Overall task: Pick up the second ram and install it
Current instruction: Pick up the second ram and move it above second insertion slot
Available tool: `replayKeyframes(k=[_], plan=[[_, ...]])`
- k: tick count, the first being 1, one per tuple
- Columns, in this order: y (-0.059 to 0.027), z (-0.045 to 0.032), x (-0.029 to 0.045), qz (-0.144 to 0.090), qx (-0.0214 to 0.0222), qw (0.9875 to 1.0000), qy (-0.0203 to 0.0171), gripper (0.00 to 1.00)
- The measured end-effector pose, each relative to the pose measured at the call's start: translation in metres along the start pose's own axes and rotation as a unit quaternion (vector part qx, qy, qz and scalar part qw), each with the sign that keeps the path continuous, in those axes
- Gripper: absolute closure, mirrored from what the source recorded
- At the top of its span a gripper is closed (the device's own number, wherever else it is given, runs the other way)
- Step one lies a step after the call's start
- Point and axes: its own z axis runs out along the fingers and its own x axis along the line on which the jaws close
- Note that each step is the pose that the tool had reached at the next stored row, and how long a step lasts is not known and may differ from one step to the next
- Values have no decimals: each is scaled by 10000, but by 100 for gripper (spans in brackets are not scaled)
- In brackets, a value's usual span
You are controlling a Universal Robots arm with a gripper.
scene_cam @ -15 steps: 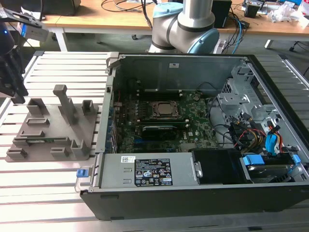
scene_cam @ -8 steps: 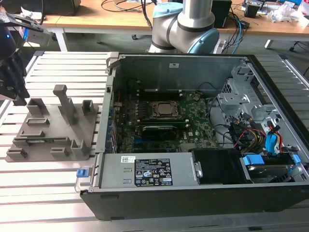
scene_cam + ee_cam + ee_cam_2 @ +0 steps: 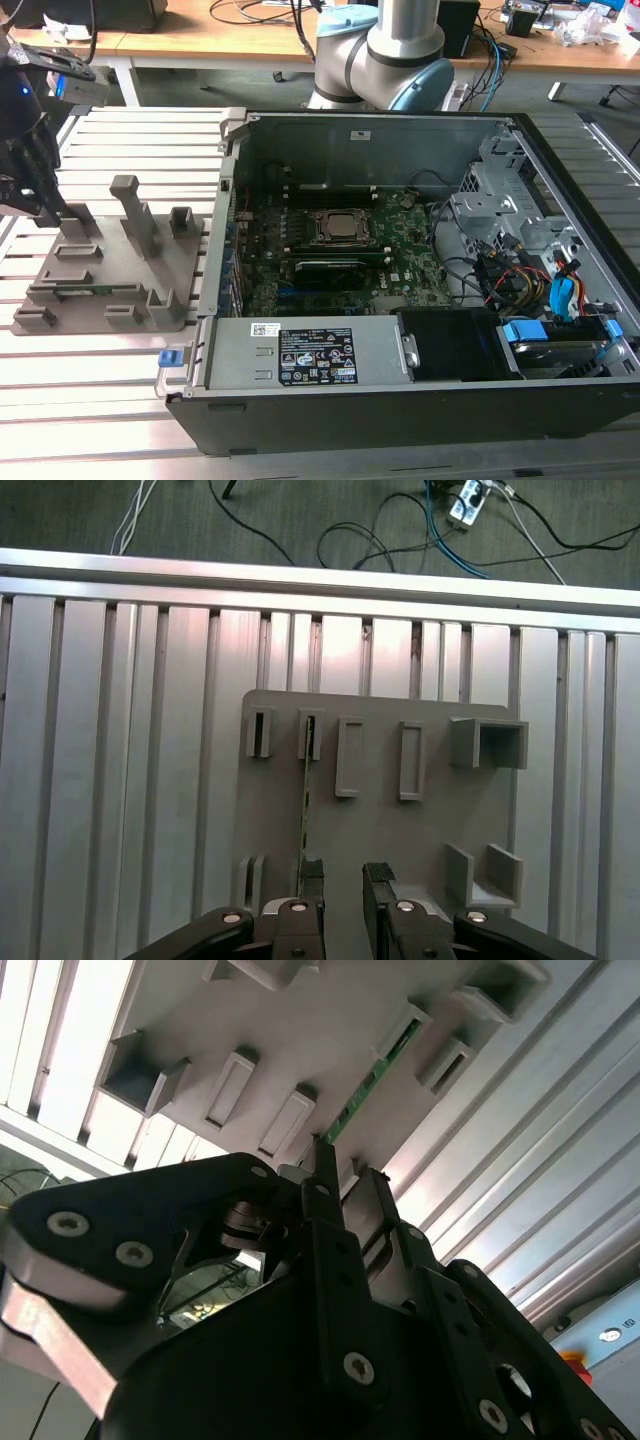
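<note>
Second ram (image 3: 305, 800) slotted in grey fixture (image 3: 380, 830); spread claw (image 3: 344, 873) beside.

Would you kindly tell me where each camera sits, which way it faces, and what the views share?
Exterior view: off the arm, looking down on the computer case, grey fixture and arm base; hand at the exterior view's left.
First wrist view: on the arm, looking down past the open hand onto grey fixture and ram.
Second wrist view: on the arm, looking along the hand at the grey fixture.
Shared: both wrist views show hand, grey fixture and ram.
</note>
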Motion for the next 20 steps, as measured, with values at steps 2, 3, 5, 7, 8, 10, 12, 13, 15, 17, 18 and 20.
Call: replayKeyframes(k=[2, 3, 5, 7, 8, 10, 12, 13, 15, 17, 18, 20], plan=[[-1, 16, 0, 0, 0, 10000, 0, 70], [-1, 24, 1, 0, 0, 10000, 0, 70], [-2, 39, 1, 0, 0, 10000, 0, 70], [-3, 59, 1, 0, 0, 10000, 0, 70], [-3, 67, 2, 0, 0, 10000, 0, 70], [-4, 87, 2, 0, 0, 10000, 0, 70], [-5, 104, 2, 0, 0, 10000, 0, 70], [-5, 119, 3, 0, 0, 10000, 0, 70], [-7, 150, 3, 0, 0, 10000, 0, 70], [-9, 192, 4, 0, 0, 10000, 0, 70], [-10, 218, 5, 0, 0, 10000, 0, 70], [-11, 236, 6, 0, 0, 10000, 0, 70]])
